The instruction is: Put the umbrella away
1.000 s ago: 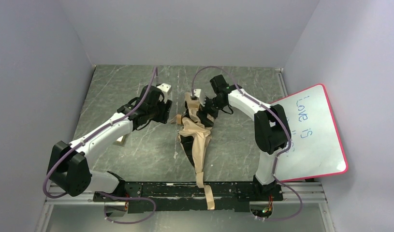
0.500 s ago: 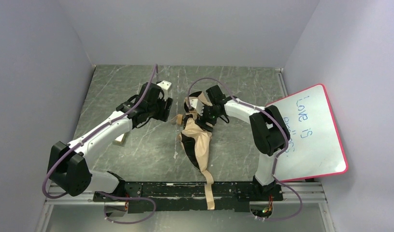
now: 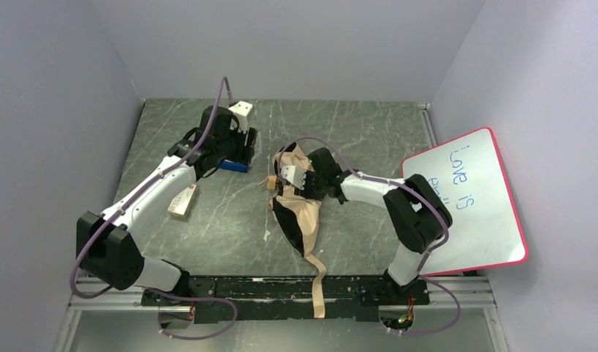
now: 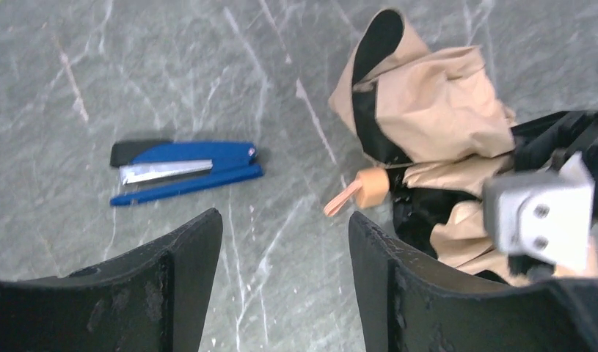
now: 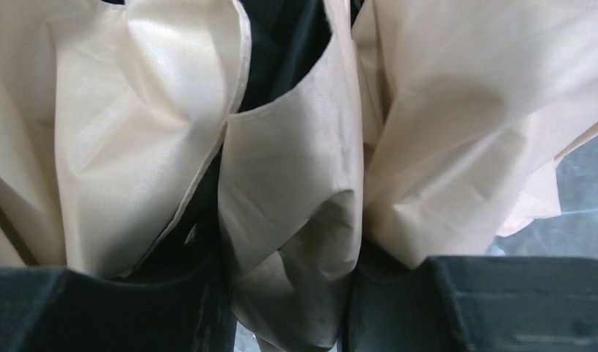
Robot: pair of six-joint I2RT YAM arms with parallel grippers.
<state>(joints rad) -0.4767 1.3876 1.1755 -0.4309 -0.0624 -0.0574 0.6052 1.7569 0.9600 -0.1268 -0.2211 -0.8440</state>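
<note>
Lying crumpled on the table [image 3: 369, 132] at mid-frame, the umbrella [image 3: 307, 216] has a cream fold pinched in the right claw [image 5: 290, 301]; the left claw [image 4: 285, 227] gapes wide and empty, upper left.

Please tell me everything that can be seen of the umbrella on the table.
The umbrella is a compact folding one, collapsed but not rolled: its cream-beige fabric canopy, black inside, lies crumpled in loose folds on the grey marbled table. A small tan handle sticks out near its far end. A long beige strap trails over the near rail. The right gripper pinches one fold.
</note>
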